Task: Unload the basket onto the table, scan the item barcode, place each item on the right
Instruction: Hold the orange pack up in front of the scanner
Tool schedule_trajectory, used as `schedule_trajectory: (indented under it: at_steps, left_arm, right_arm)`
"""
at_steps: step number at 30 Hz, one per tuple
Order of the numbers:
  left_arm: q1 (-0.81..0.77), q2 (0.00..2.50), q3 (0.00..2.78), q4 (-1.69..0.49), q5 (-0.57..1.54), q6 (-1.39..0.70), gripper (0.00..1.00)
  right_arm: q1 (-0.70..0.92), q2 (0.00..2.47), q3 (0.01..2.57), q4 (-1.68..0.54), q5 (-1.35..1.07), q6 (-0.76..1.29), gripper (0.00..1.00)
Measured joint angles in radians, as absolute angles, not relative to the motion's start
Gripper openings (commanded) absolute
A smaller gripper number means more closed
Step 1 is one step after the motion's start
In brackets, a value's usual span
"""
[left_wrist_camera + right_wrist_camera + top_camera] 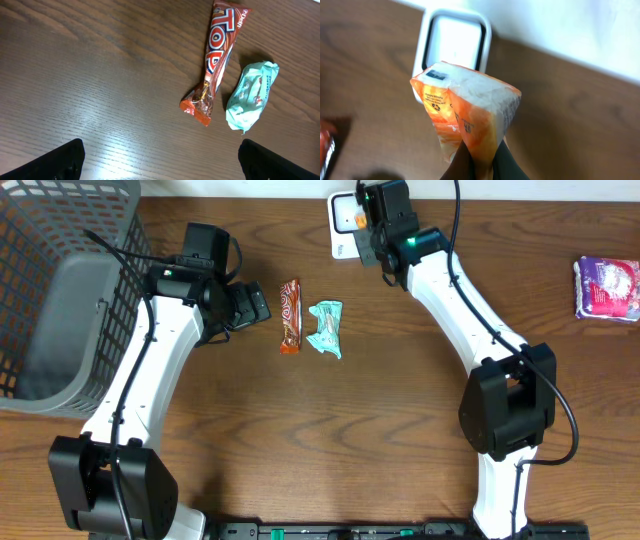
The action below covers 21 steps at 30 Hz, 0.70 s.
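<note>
While the right claw point(480, 159) is clamped shut on the lower end of the orange-and-white packet point(465, 115), the right wrist view shows that packet held up in the air, just in front of the white scanner point(452, 42). A small dark printed patch sits on the packet's upper left corner; it is too blurred to tell whether this is the barcode. The film looks thin and creased. I judge it light, soft and a little slippery, likely to bend or twist under a pinch. The end seam is the best hold because it leaves the printed faces free to turn toward the scanner window.

Overhead view: the right arm reaches to the far edge of the table point(350, 430), its claw over the scanner, and the packet is mostly hidden beneath it. A grey basket point(120, 240) stands at the left. A purple packet point(607, 287) lies well apart at the right. The left claw point(250, 305) sits just beside a red-brown candy bar point(290, 316) and a teal wrapper point(326, 329) – it holds nothing.

Left wrist view: both fingers point(65, 161) are spread wide at the bottom corners, above bare wood. The candy bar and teal wrapper lie flat beyond them, side by side – near each other, apparently not touching.
</note>
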<state>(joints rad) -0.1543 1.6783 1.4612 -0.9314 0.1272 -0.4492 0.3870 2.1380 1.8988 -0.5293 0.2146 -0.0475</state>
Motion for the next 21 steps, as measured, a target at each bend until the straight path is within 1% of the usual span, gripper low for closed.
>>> schedule_trajectory:
  at_steps: [4,10,14,18,21]
  left_arm:
    - [-0.154,1.678,1.461,-0.931,0.127,-0.449,0.98]
    - [-0.154,1.678,1.461,-0.931,0.127,-0.449,0.98]
    - [-0.154,1.678,1.461,-0.931,0.127,-0.449,0.98]
    - [-0.154,1.678,1.461,-0.931,0.127,-0.449,0.98]
    - [-0.154,1.678,1.461,-0.931,0.127,-0.449,0.98]
  right_arm:
    - [0.390,2.138,1.899,-0.423,0.219,-0.086,0.01]
    - [0.389,2.138,1.906,-0.335,0.227,-0.140,0.01]
    - [0.398,2.145,1.917,-0.232,0.253,-0.263,0.01]
    - [0.429,2.172,1.925,-0.134,0.353,-0.426,0.01]
    - [0.442,2.218,1.931,-0.081,0.382,-0.527,0.01]
